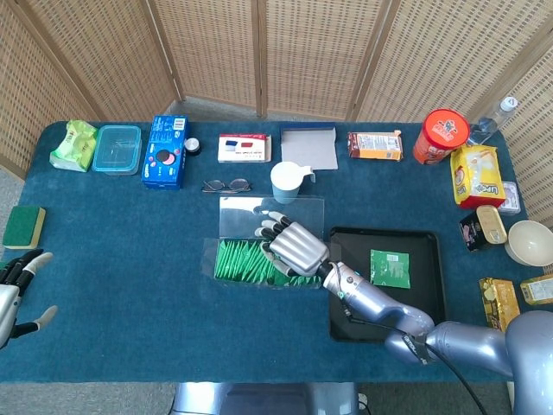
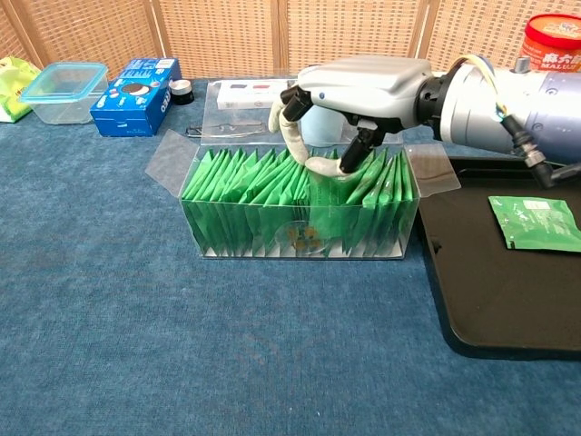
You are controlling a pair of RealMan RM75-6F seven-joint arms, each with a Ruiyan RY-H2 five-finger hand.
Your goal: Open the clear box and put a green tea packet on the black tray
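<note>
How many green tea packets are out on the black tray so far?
1. A single green tea packet lies flat on the middle of the black tray. All the others stand packed in the open clear box, under the right hand.

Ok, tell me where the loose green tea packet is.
The green tea packet lies flat on the black tray, near its middle in the head view, right of the clear box.
</note>
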